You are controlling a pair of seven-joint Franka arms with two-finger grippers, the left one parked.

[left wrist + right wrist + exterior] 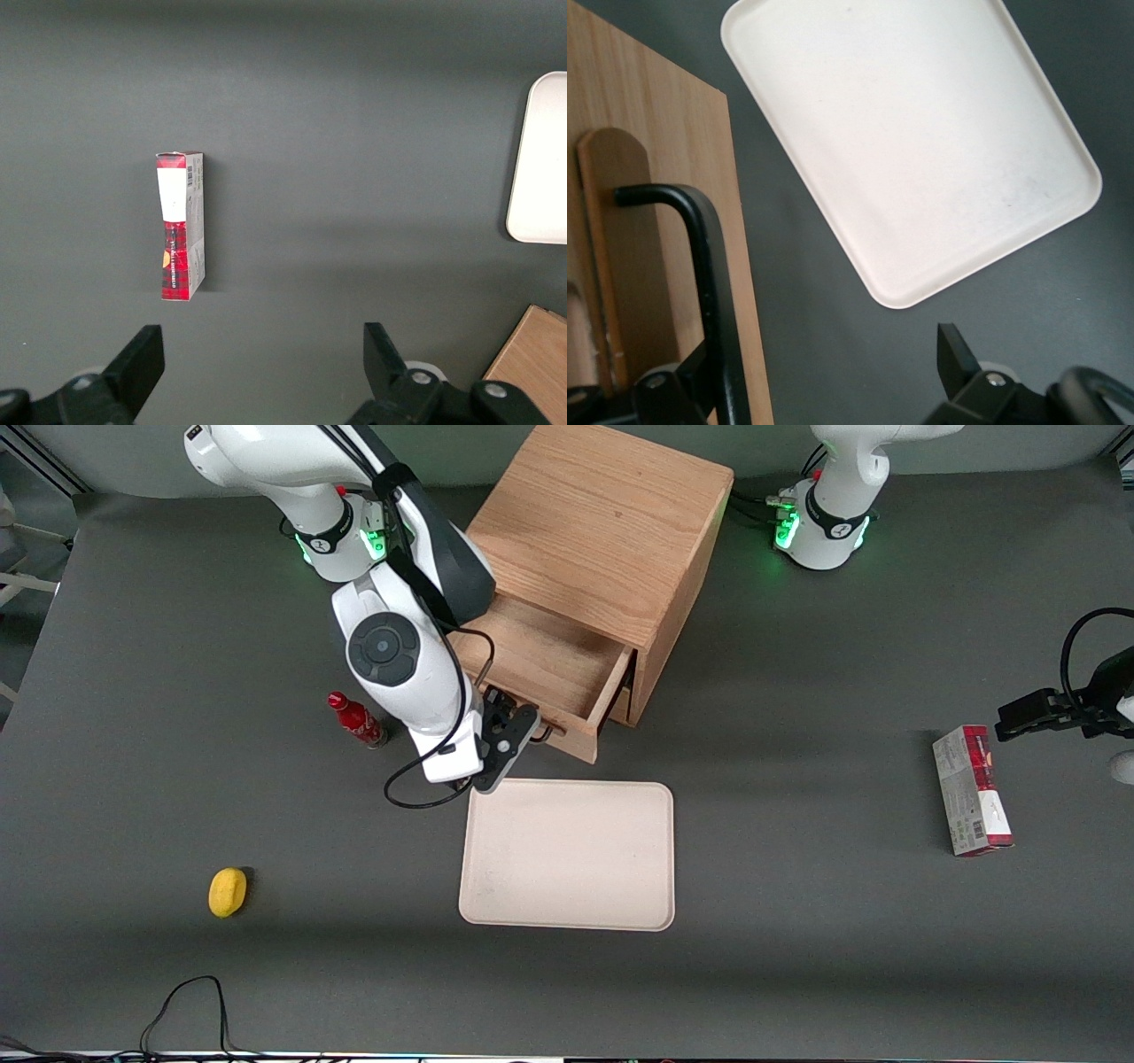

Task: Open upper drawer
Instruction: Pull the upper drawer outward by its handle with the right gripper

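**Upper drawer standing pulled out, gripper at its handle**

Nearest my front camera, a yellow lemon-like fruit [228, 891] is sitting toward the working arm's end of the table. Next I am seeing a red bottle [356, 720] standing beside the arm, then the gripper [524, 731] hanging at the black wire handle [700, 266] with its jaws spread apart, one finger [682, 390] beside the bar. A cream tray [568, 855] is lying just in front of the upper drawer [549, 669], which is jutting well out of the wooden cabinet [602, 531], showing plain wood inside. Toward the parked arm's end, a red carton [971, 789] is lying flat.
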